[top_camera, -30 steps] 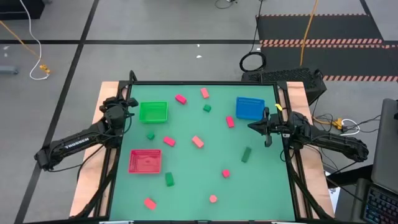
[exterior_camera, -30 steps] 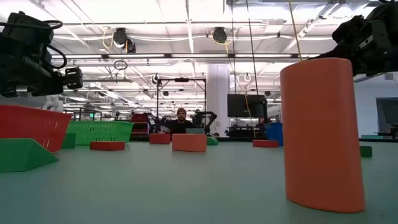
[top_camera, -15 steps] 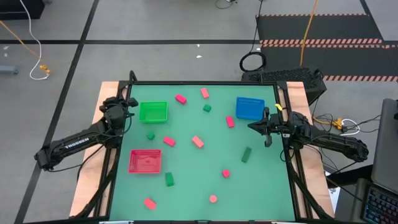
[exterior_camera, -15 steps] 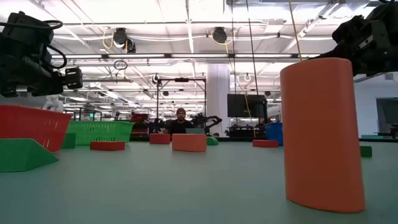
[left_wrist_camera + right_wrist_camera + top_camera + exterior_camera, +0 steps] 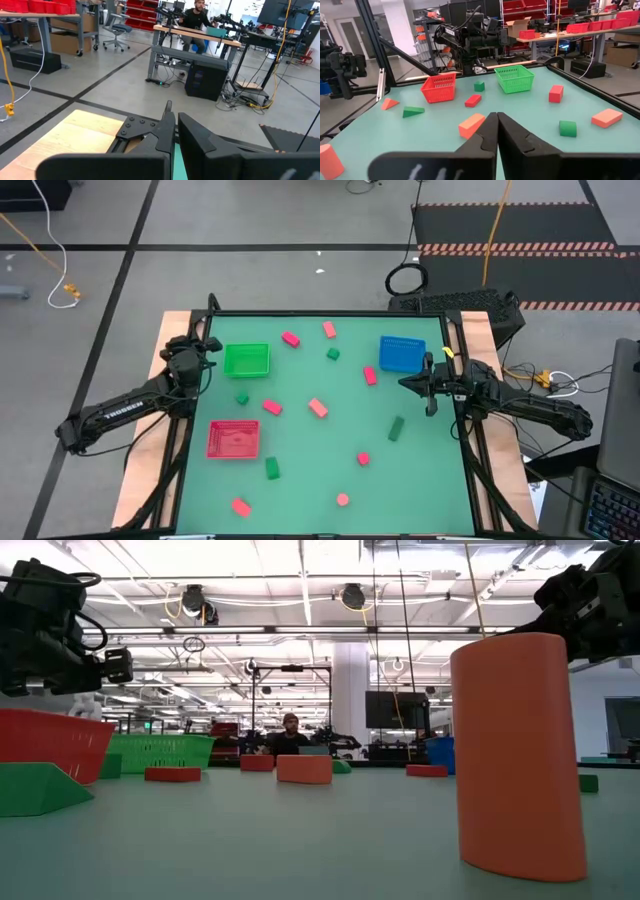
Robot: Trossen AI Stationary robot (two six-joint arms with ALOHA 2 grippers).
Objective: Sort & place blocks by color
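Note:
Red, pink and dark green blocks lie scattered flat on the green mat: a pink bar (image 5: 291,338), a green cube (image 5: 333,354), a salmon bar (image 5: 318,407), a green bar (image 5: 396,428), a red cube (image 5: 363,459) and others. In the low view a salmon block (image 5: 518,755) stands close to the camera. My left gripper (image 5: 203,343) hovers at the table's far left corner beside the green tray (image 5: 246,360), shut and empty (image 5: 171,125). My right gripper (image 5: 407,383) hangs by the right edge below the blue tray (image 5: 402,354), pointing left, shut and empty (image 5: 496,120).
A red tray (image 5: 233,439) sits on the mat's left side, nearer than the green one. Dark frame posts and wooden strips border the table's left and right edges. Open mat lies between the scattered blocks in the middle. A person sits at a desk (image 5: 197,12) far behind.

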